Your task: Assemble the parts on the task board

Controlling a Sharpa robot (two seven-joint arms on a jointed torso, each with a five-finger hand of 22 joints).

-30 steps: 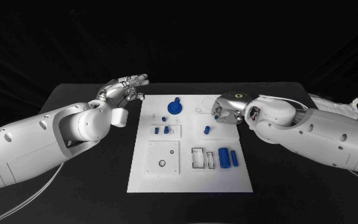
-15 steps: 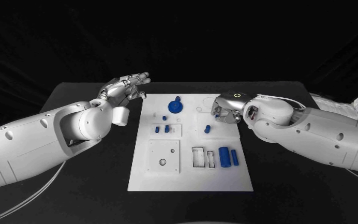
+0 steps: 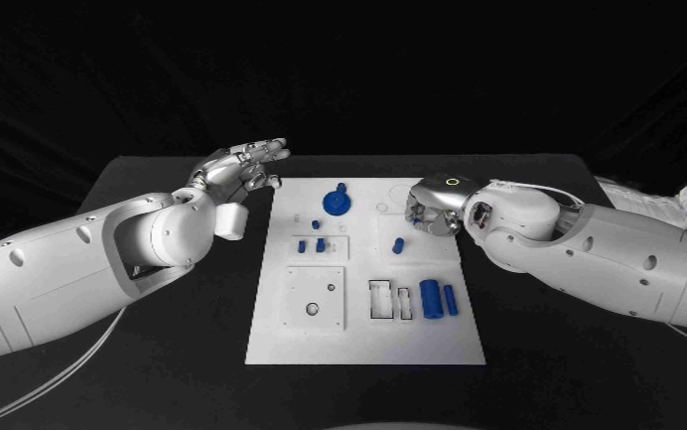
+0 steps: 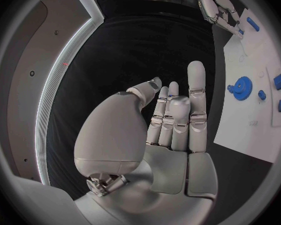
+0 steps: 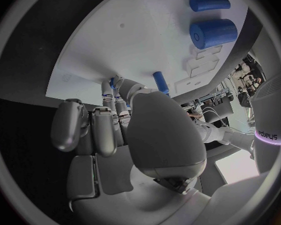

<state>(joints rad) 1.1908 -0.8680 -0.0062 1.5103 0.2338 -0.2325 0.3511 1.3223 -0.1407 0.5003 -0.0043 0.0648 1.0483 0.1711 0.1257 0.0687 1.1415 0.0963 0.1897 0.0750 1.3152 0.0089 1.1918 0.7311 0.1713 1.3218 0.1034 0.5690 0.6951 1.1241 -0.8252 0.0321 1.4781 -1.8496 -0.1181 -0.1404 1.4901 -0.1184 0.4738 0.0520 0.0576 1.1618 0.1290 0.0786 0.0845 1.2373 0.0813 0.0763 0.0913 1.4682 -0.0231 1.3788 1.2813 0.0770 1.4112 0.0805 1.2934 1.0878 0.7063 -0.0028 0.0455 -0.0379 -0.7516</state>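
White is the task board [image 3: 365, 341], lying in the middle of my black bench [image 3: 558, 351]. My left hand [image 3: 240, 167] hangs off the board's far left corner, above the bench, fingers mostly straight and close together with nothing in them; the left wrist view shows the palm bare. My right hand [image 3: 434, 212] sits low over the board's far right part, fingers curled in tight. In the right wrist view a bit of blue [image 5: 112, 81] shows at the fingertips, so I seem to be pinching a small part, though I cannot tell its shape.

On the board a blue gear [image 3: 336, 204] lies near the far edge, between my two hands. Two short blue pegs [image 3: 310, 247] stand side by side left of centre, and one small peg [image 3: 397, 247] stands just beside my right hand. Nearer me, toward the right, a thick cylinder [image 3: 430, 302] and a thinner one [image 3: 450, 300] lie side by side.
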